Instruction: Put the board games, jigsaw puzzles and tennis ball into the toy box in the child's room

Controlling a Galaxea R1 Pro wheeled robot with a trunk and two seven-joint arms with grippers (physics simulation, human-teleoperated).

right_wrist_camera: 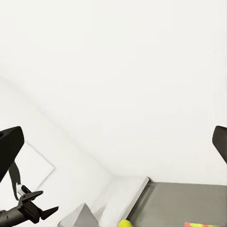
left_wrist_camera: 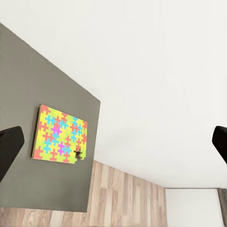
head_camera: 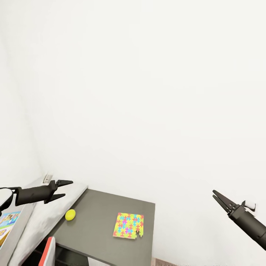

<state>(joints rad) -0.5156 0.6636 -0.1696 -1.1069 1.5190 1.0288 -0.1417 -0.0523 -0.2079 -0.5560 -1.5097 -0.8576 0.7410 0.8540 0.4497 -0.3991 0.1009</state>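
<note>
A jigsaw puzzle (head_camera: pixel 128 225) lies flat on the dark grey section of the table (head_camera: pixel 99 210), low in the centre of the head frame, near the table's right edge; one corner piece looks missing; the left wrist frame shows the same puzzle (left_wrist_camera: pixel 60 135) at its left middle, with wood-plank floor (left_wrist_camera: pixel 127 198) beyond the table edge. The tennis ball (head_camera: pixel 70 214) rests on the dark top to the puzzle's left, well apart from it, close to the step up to the pale grey-white top (head_camera: pixel 55 212). At the lower left edge part of a printed board game (head_camera: pixel 7 221) shows. The left gripper (head_camera: pixel 61 189) hangs above the pale section, fingers apart; the right gripper (head_camera: pixel 221 199), at the lower right against the white wall (head_camera: pixel 147 92), has its fingers wide apart.
</note>
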